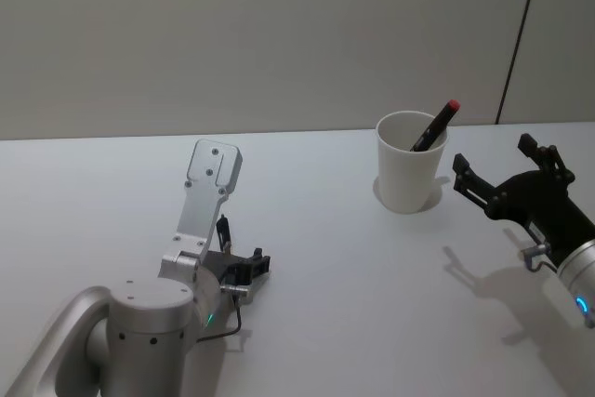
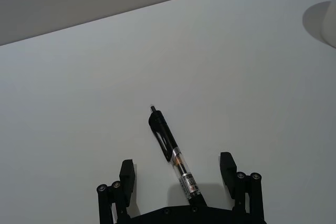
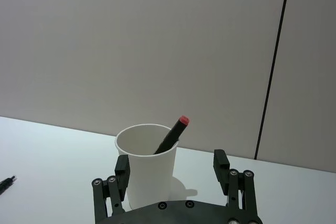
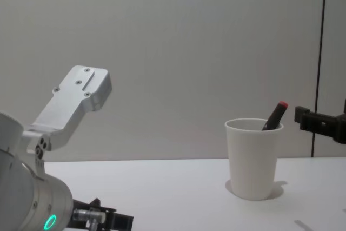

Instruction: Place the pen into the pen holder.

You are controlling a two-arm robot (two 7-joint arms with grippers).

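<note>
Left wrist view is showing the left gripper [image 2: 177, 165] spread wide and empty astride a black clear-barrelled plastic pen [image 2: 169, 148] lying on the matte white surface [image 2: 79, 103], so pickup is likely starting, needing a squeeze on its smooth barrel, while the open, empty right gripper [image 3: 171, 161] is facing the white tapered paper cup [image 3: 148, 166]

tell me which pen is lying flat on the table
The black pen by the open left claw; the red-capped pen leans inside the pen holder.
</note>
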